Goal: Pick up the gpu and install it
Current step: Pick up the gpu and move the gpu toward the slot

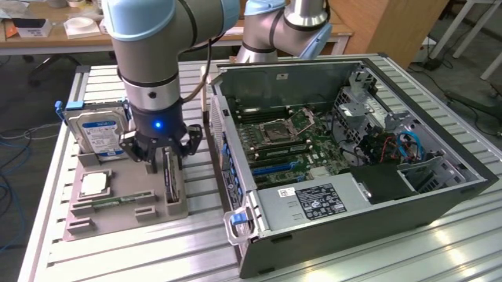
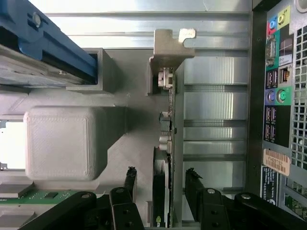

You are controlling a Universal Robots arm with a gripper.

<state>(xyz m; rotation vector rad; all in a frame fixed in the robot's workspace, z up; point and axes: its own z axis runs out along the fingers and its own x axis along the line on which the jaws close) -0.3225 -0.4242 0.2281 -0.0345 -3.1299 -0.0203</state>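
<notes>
- Setting: I am looking into a robotics lab or workshop bay, not a home or a shop.
- Robot arm [image 1: 153, 70]: an industrial arm with grey and pale blue joints stands over the work area. A second arm [image 1: 283, 23] of the same build stands behind it.
- Tabletop [image 1: 141, 252]: ribbed aluminium profile slats, the kind I see on test rigs.
- Computer case [image 1: 439, 194]: lies on its side with the panel off, and its motherboard [image 1: 283, 141] is bare.
- Fixture [image 1: 117, 220]: a grey printed block with slots that hold loose computer parts.
- Background: a wooden desk [image 1: 47, 38] carries small boxes, and cables [image 1: 8, 194] trail on the floor.
</notes>
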